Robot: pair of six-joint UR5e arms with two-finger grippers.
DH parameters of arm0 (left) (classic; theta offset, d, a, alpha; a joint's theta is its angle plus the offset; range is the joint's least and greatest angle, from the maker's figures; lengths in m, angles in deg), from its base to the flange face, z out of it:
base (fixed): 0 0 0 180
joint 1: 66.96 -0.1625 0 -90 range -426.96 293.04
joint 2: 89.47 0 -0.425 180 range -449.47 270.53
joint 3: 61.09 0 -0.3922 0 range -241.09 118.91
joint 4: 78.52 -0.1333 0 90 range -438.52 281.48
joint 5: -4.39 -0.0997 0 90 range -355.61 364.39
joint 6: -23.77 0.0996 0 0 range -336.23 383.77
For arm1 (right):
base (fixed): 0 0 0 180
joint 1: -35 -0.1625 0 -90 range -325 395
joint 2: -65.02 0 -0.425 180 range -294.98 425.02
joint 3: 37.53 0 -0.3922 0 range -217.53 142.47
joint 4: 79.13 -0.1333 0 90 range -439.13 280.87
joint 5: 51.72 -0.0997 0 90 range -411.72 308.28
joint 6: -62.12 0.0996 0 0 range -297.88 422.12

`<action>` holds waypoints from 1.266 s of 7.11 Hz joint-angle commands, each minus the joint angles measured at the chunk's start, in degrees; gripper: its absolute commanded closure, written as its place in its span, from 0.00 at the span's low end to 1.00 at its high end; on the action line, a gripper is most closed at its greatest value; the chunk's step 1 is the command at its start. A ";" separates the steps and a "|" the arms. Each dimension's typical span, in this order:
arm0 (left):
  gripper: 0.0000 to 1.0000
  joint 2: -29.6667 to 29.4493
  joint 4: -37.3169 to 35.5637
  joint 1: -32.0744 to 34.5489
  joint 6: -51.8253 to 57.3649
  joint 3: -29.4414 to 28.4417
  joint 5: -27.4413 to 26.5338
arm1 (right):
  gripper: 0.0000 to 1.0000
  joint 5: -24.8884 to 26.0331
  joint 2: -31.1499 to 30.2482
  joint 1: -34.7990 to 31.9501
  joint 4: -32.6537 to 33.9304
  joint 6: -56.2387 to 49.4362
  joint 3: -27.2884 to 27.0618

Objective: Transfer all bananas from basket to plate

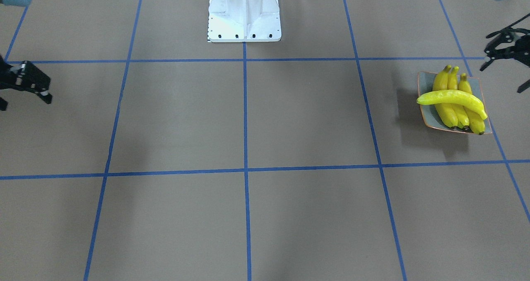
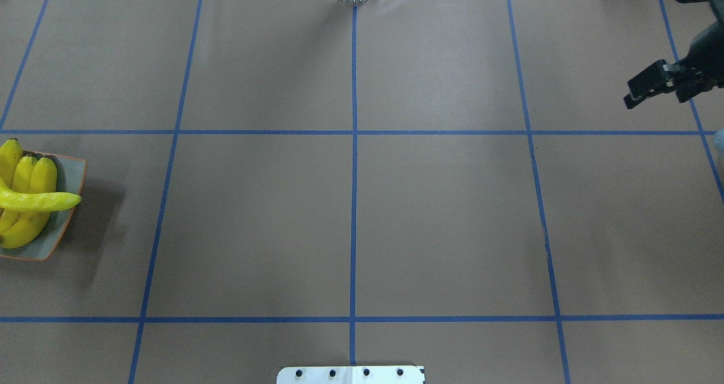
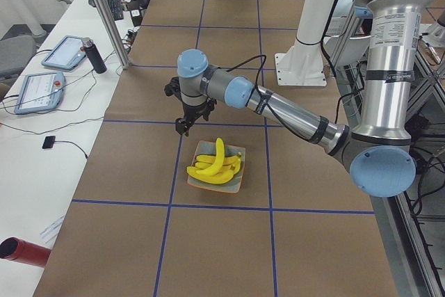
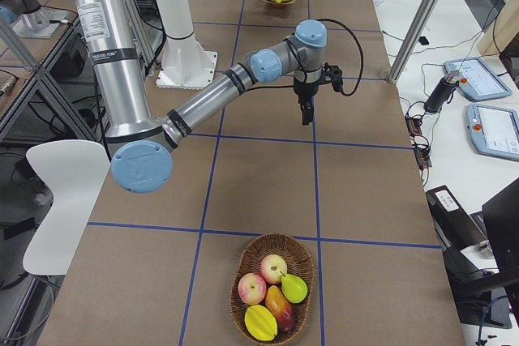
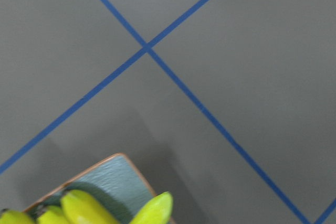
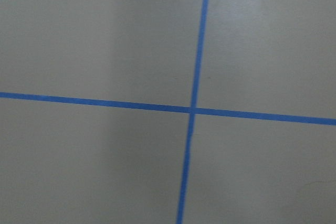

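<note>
Four bananas (image 1: 453,103) lie on the square grey-green plate (image 1: 426,116): three bright-yellow ones side by side and a paler one across them. They also show in the overhead view (image 2: 28,203) on the plate (image 2: 70,172). The left wrist view shows a plate corner (image 5: 113,174) and banana ends (image 5: 79,208). My left gripper (image 1: 502,79) hangs open and empty above the table beside the plate. My right gripper (image 1: 25,103) is open and empty at the opposite end, also seen in the overhead view (image 2: 659,93). The basket (image 4: 272,285) holds other fruit, no bananas.
The white robot base (image 1: 244,14) stands at the table's middle edge. Blue tape lines grid the brown table. In the exterior right view the wicker basket sits at the near end with apples, a pear and a mango. Tablets lie on side desks.
</note>
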 commanded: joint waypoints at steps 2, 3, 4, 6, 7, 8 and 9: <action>0.00 4.41 1.41 7.76 -2.16 -6.64 0.23 | 0.00 -1.37 -6.94 -11.36 3.51 -10.86 3.35; 0.00 5.88 2.54 10.90 -2.02 -7.27 0.31 | 0.00 2.81 -4.93 -14.67 1.85 -11.64 5.46; 0.00 7.73 4.30 11.37 -2.02 -8.93 0.23 | 0.00 3.72 -6.91 -15.66 0.36 -12.09 5.31; 0.00 9.58 8.16 11.55 -2.02 -9.83 0.23 | 0.00 1.46 -9.82 -21.10 0.51 -12.09 6.45; 0.00 9.24 8.53 11.55 -2.45 -11.22 0.05 | 0.00 1.18 -13.22 -21.73 0.17 -12.26 7.32; 0.00 7.76 7.92 11.64 -2.80 -12.54 0.05 | 0.00 1.27 -15.95 -21.91 -0.18 -14.62 8.29; 0.00 7.74 7.83 11.81 -5.50 -12.29 -0.04 | 0.00 -0.04 -16.24 -21.91 -1.66 -16.81 9.86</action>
